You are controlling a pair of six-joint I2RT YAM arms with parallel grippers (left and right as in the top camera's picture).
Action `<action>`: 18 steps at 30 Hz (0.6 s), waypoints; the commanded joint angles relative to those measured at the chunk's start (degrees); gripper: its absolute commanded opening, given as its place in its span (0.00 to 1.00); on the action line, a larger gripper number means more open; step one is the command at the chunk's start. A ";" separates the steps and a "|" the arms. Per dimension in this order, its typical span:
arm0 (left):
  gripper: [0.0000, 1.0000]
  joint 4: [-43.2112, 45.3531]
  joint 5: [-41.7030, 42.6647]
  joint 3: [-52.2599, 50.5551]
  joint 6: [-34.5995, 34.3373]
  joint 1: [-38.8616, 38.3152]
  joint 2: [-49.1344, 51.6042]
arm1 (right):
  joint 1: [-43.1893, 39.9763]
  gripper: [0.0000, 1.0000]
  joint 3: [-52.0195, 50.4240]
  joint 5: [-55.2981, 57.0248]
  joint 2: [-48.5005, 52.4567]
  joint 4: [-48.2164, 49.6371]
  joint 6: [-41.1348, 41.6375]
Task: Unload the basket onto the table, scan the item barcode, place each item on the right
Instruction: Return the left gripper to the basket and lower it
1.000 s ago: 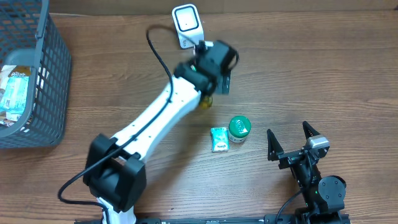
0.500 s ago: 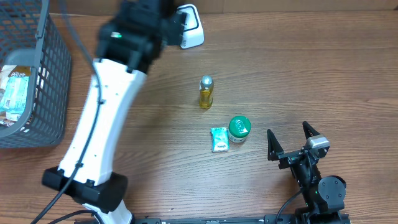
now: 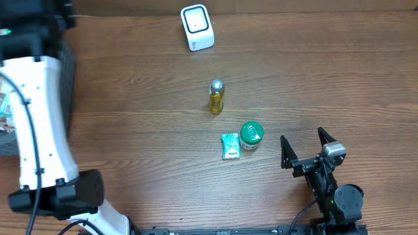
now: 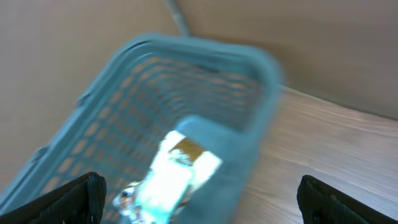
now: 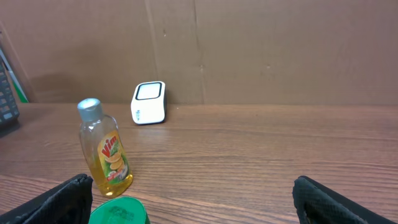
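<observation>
Item under inspection: a pale packet [image 4: 177,174], blurred, lying in the mesh basket [image 4: 264,81], just ahead of and between the fingers of the left gripper [image 4: 199,198], which stand wide apart and empty. Judged light, soft and crinkly, probably slippery; pinch it across its narrow sides, leaving the flat faces uncovered. Barcode position cannot be told. The right gripper [image 3: 305,151] is likewise spread and holds nothing, with the green-lidded jar [image 3: 251,134] near its left finger.

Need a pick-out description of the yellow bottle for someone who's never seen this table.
Find the white scanner at the far edge of the wooden table; the bottle stands upright about mid-table, nearer the robot than the scanner. A green-lidded jar and a small green packet sit together nearer still, apart from it. The bottle alone is yellow, with a silver cap.
</observation>
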 commanded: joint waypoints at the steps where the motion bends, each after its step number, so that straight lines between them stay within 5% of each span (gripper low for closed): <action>1: 1.00 0.22 4.59 1.25 2.08 6.56 -1.20 | -0.07 1.00 -0.61 0.33 -0.15 0.28 -0.07; 8: 1.00 -0.48 15.23 0.35 4.31 18.88 2.47 | -0.07 1.00 -0.61 0.33 -0.15 0.28 -0.07; 18: 1.00 1.95 22.10 -6.05 9.55 26.84 12.39 | -0.07 1.00 -0.61 0.33 -0.15 0.28 -0.07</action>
